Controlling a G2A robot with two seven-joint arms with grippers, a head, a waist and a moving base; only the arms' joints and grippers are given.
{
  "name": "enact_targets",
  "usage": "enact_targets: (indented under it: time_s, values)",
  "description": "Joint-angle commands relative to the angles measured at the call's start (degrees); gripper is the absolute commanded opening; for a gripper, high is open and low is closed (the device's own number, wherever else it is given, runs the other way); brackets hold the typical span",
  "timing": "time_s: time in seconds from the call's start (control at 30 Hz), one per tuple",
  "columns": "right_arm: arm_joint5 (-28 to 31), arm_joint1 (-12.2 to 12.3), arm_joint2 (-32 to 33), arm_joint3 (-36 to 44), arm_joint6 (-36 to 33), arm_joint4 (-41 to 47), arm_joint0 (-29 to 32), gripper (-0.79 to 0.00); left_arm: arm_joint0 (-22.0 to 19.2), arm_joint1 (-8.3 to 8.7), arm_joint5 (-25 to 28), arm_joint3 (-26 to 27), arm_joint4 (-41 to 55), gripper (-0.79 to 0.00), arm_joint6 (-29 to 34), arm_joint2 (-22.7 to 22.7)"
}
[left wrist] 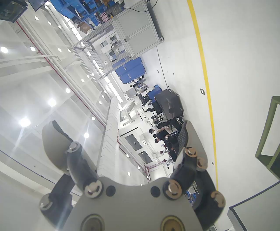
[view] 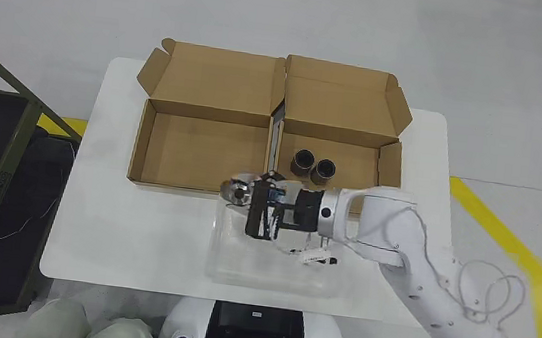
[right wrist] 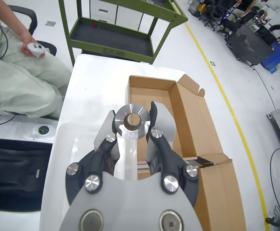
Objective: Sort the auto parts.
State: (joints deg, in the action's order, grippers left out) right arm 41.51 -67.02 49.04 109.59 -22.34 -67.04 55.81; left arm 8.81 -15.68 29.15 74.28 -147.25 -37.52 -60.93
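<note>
Where the right gripper [view: 250, 199] covers it from above, little to make out of the metal flanged part [view: 236, 193] beyond a silvery rim, held over the far edge of the clear tray [view: 240, 266] and close by the front wall of the left cardboard box [view: 143, 144]. Hard to read the tray's contents through its gloss; one small pale-and-dark bit under the arm, not identifiable. On the floor of the right cardboard box [view: 389, 162], two dark cylinders [view: 304, 160] side by side, nearer the wall next to the left box.

From the left wrist: left gripper [left wrist: 119, 131] released, fingers spread wide against a bright hall.

From the right wrist: gripper clenched on the flanged part [right wrist: 119, 123] — one pad on each side of the disc, bore facing the camera, anything behind the disc hidden. Beyond, white table [right wrist: 94, 87] and the left box's brown walls; tray beneath mostly glare.
</note>
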Motion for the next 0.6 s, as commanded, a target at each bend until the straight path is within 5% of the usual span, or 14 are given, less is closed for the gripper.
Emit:
enact_targets:
  time_s: [0.0,0.57]
  values:
    - [-1.13,-0.10,0.95,0.35,1.09,1.29,-0.56,-0.785,0.00,0.00,0.00,0.00,0.00,0.000,0.00,0.00]
    - [-6.14,0.35,11.40,5.74,10.25,4.15,0.31,-0.785,0.00,0.00,0.00,0.00,0.00,0.000,0.00,0.00]
